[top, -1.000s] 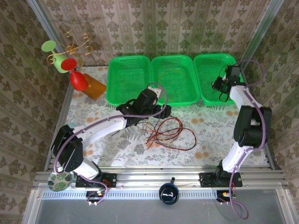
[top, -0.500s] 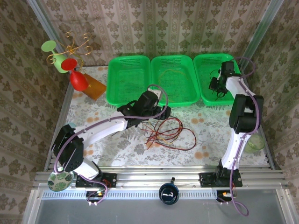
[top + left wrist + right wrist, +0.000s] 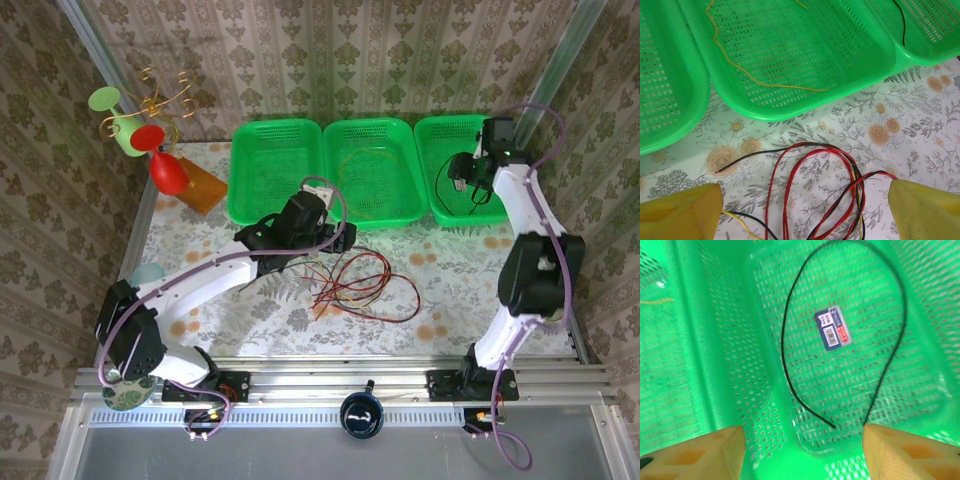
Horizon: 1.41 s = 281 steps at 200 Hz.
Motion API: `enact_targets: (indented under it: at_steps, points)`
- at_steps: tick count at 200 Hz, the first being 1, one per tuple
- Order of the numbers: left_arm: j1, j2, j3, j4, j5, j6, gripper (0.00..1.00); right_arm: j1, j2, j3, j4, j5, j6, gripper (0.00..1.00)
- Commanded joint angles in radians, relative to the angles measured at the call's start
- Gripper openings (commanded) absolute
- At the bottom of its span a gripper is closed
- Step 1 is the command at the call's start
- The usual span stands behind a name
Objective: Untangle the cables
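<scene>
A tangle of red, black and yellow cables (image 3: pixel 362 285) lies on the flowered table. My left gripper (image 3: pixel 332 243) hovers open over its far edge. In the left wrist view the red loops (image 3: pixel 790 170) sit between the yellow fingers (image 3: pixel 685 215), untouched. A yellow cable (image 3: pixel 740 70) lies in the middle green basket (image 3: pixel 372 124). A black cable (image 3: pixel 790 365) lies loose on the floor of the right basket (image 3: pixel 455 122). My right gripper (image 3: pixel 802 455) stands open above it with nothing between its fingers; in the top view it (image 3: pixel 468 178) is over that basket.
The left green basket (image 3: pixel 236 180) stands beside the other two along the back. An orange block (image 3: pixel 195 185) with red and green glasses (image 3: pixel 165 170) stands at the back left. Metal rails border the table at its near edge.
My right gripper has opened and let go of the black cable, which now lies in the right basket. The left arm has shifted slightly left over the tangle.
</scene>
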Motion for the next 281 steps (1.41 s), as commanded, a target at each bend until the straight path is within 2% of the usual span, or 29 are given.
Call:
enact_targets:
  at_steps: [1, 40, 75, 104, 133, 160, 180, 201, 231, 281]
  points:
    - [0.013, -0.047, -0.038, -0.065, -0.013, 0.006, 0.87, 0.025, -0.127, -0.087, -0.036, 0.046, 0.023, 0.64]
    - [0.019, -0.105, -0.109, -0.107, 0.0, -0.012, 0.87, 0.133, -0.33, -0.222, -0.124, 0.094, 0.053, 0.63]
    - [0.033, -0.159, -0.178, -0.151, 0.015, -0.037, 0.86, 0.286, -0.465, -0.336, -0.196, 0.036, 0.085, 0.62]
    - [0.046, -0.224, -0.246, -0.146, 0.052, -0.038, 0.85, 0.413, -0.577, -0.514, -0.142, -0.015, 0.242, 0.59]
    - [0.061, -0.281, -0.318, -0.126, 0.115, -0.027, 0.84, 0.569, -0.649, -0.656, -0.048, 0.007, 0.424, 0.54]
    - [0.074, -0.311, -0.348, -0.157, 0.122, -0.037, 0.84, 0.721, -0.648, -0.717, 0.029, 0.01, 0.543, 0.51]
    - [0.083, -0.335, -0.385, -0.158, 0.13, -0.049, 0.83, 0.794, -0.628, -0.748, 0.102, 0.011, 0.6, 0.49]
    - [0.106, -0.355, -0.432, -0.125, 0.16, -0.085, 0.83, 0.823, -0.588, -0.788, 0.196, -0.034, 0.74, 0.48]
    - [0.124, -0.385, -0.48, -0.091, 0.163, -0.125, 0.82, 0.882, -0.539, -0.84, 0.341, -0.006, 0.954, 0.45]
    - [0.158, -0.433, -0.522, -0.092, 0.164, -0.144, 0.81, 0.928, -0.449, -0.86, 0.453, 0.01, 1.099, 0.4]
